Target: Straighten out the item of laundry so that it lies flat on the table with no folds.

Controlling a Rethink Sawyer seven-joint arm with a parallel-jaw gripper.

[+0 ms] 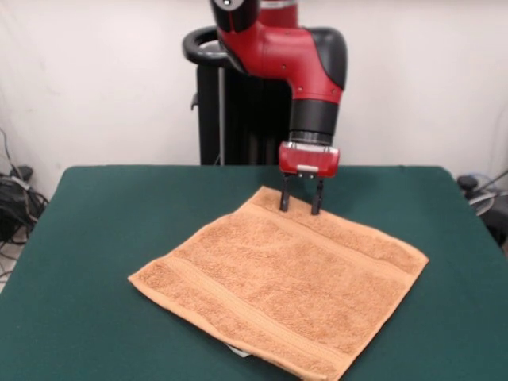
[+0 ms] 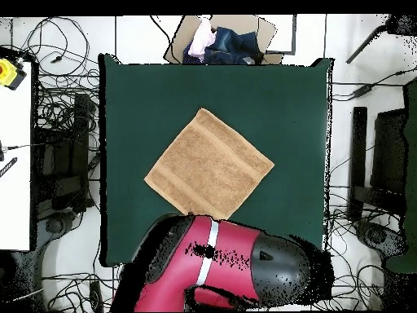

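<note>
The orange-tan terry towel (image 1: 282,282) lies spread out flat on the dark green table (image 1: 95,238), turned like a diamond, with woven bands near two edges. A bit of white label peeks out at its near edge (image 1: 238,352). In the overhead view the towel (image 2: 209,164) sits mid-table. My gripper (image 1: 300,208) hangs from the red arm over the towel's far corner, fingers (image 1: 284,202) apart and empty, tips at or just above the cloth. In the overhead view the arm hides the gripper.
The black pedestal (image 1: 230,103) stands behind the table's far edge. A cardboard box with clothes (image 2: 220,41) sits past the table's opposite edge in the overhead view. Cables lie on the floor on both sides (image 2: 65,106).
</note>
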